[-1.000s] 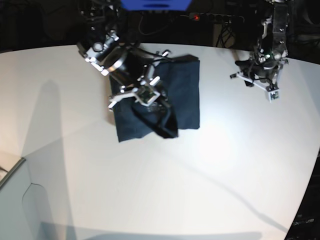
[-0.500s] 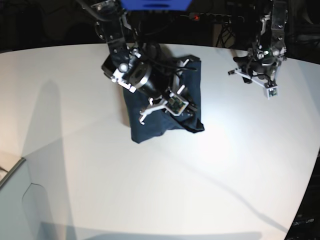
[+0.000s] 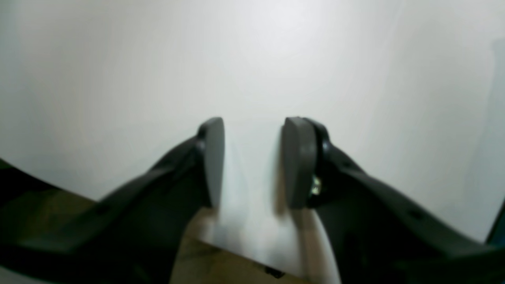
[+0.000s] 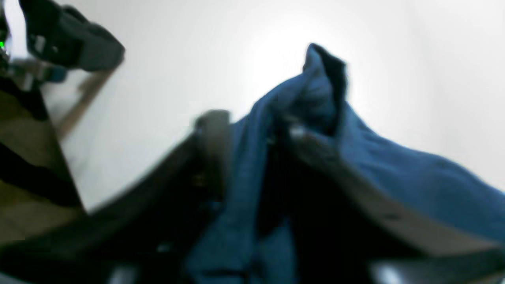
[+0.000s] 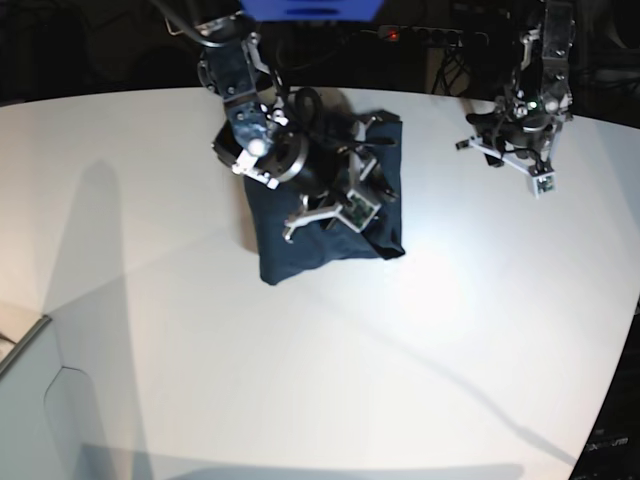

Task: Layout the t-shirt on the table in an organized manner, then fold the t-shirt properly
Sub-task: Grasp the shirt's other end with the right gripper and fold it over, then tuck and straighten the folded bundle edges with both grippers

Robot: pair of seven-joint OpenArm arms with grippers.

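I am working over the broad, smooth white tabletop (image 5: 420, 340), where the dark navy t-shirt (image 5: 290, 250) is lying as a folded block near the far edge. The soft, matte cloth is bunching into a raised ridge, so I judge I should be lowering that fold flat before letting go. My right end effector (image 4: 252, 130) is straddling the ridge, grip unclear through blur. My left end effector (image 3: 252, 161) is hanging released, empty, well apart.
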